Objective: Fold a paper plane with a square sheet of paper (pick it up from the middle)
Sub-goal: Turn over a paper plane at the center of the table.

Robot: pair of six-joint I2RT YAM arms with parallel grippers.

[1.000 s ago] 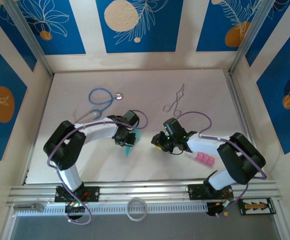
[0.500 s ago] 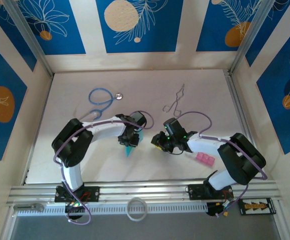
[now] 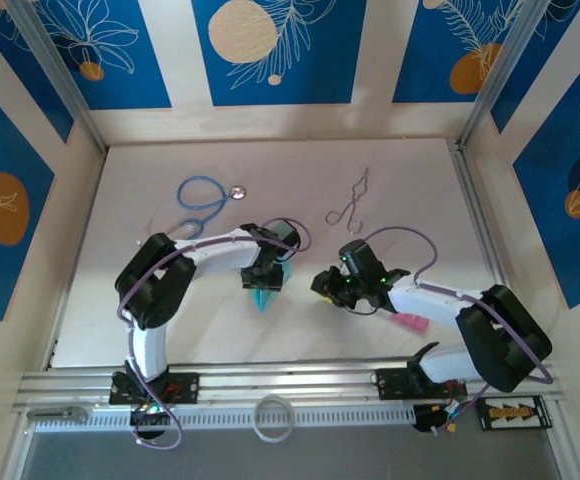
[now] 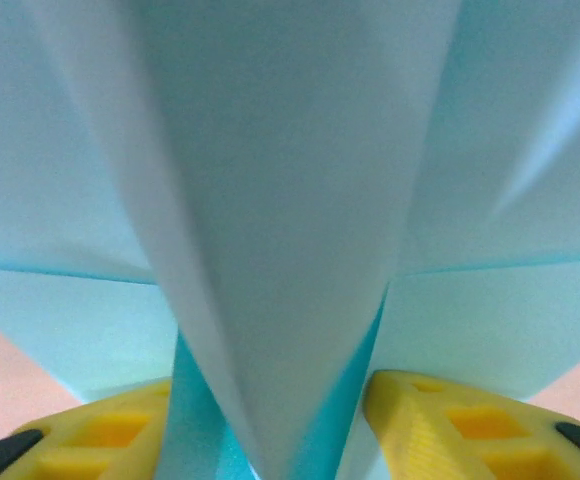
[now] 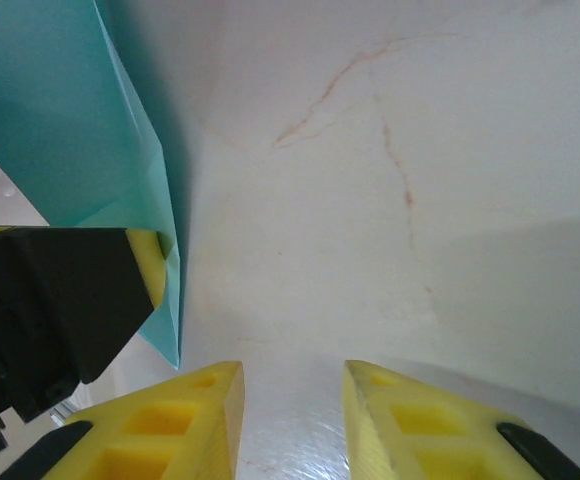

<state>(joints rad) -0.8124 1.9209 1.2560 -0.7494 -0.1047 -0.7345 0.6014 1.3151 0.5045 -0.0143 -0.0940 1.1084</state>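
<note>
- The paper plane [image 3: 264, 298] lies on the table [image 3: 370, 170] in the middle of the workspace, between the two arms. It is light turquoise, with its sharp point towards the near edge.
- In the left wrist view the paper has a raised centre fold with flat wings spreading to either side. From that I judge the sheet is already folded into a dart, not a flat square.
- The left gripper [image 4: 270, 430] sits right over the plane, its yellow fingers [image 4: 100, 440] apart and straddling the centre fold. They do not look pinched flat on it. Whether they brush its flanks I cannot tell.
- The right gripper [image 5: 290, 385] hangs low just beside the plane on its right. Its jaws are apart with only bare table between them, and it holds nothing.
- Judged from this, the folding is essentially done. What seems left is for the left gripper to let go cleanly and for both arms to back off without dragging or flattening the wings.
- The stethoscope [image 3: 200, 195] and a thin metal tool [image 3: 349, 203] lie farther back, and the pink blocks [image 3: 411, 322] lie by the right arm. All are well apart from the plane.
</note>
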